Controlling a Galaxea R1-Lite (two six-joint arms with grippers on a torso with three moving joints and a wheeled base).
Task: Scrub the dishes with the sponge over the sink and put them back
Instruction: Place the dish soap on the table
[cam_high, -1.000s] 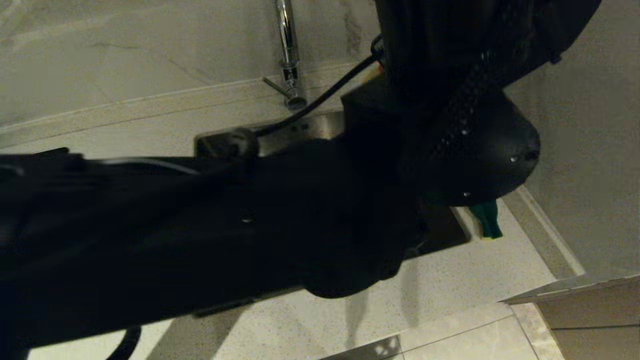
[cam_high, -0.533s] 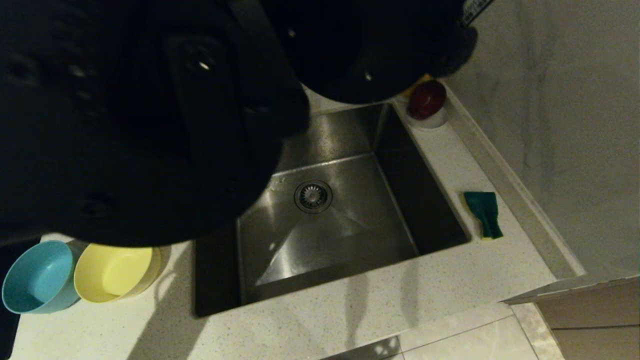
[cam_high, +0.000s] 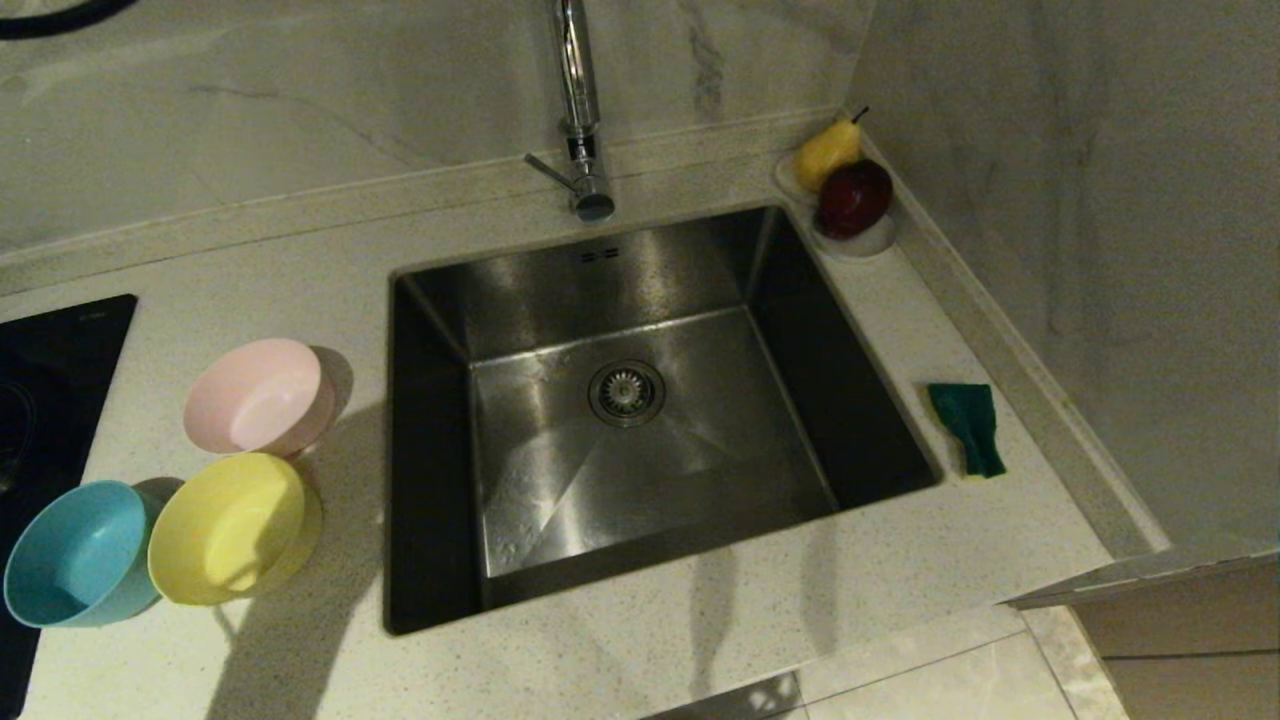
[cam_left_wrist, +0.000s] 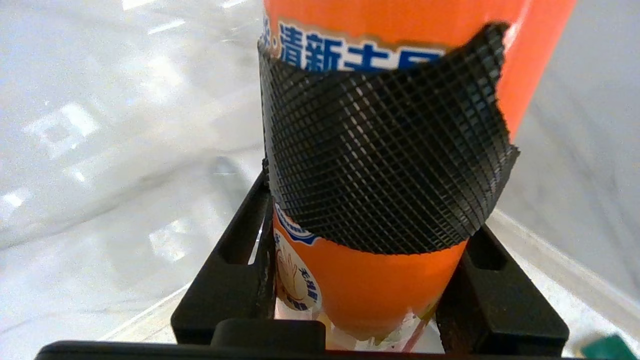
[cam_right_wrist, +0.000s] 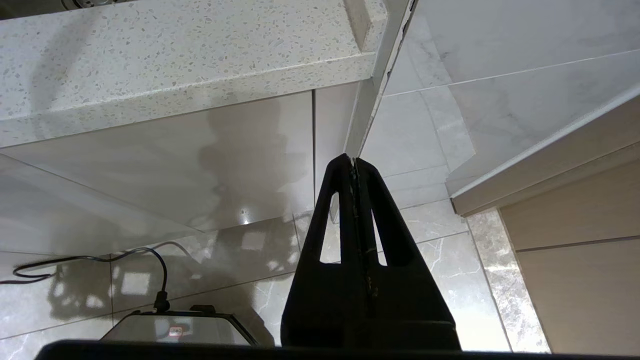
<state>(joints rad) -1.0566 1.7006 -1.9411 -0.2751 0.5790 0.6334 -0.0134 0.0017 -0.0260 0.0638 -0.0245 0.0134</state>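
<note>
Three bowls stand on the counter left of the sink (cam_high: 432, 480): a pale pink one (cam_high: 258, 397), a yellow one (cam_high: 232, 527) and a light blue one (cam_high: 78, 553). The green sponge (cam_high: 967, 427) lies on the counter right of the sink. Neither arm shows in the head view. In the left wrist view my left gripper (cam_left_wrist: 370, 210) is shut on an orange bottle (cam_left_wrist: 380, 280) wrapped in black mesh, held up near the pale wall. My right gripper (cam_right_wrist: 352, 162) hangs shut and empty below the counter edge.
A chrome faucet (cam_high: 578, 110) rises behind the sink. A white dish (cam_high: 868, 240) with a pear (cam_high: 826, 152) and a dark red apple (cam_high: 853, 197) sits in the back right corner. A black cooktop (cam_high: 55, 350) lies at the far left.
My left arm, which blocked most of the head view, has swung up and out of it, uncovering the sink and the three bowls. The sponge has not moved.
</note>
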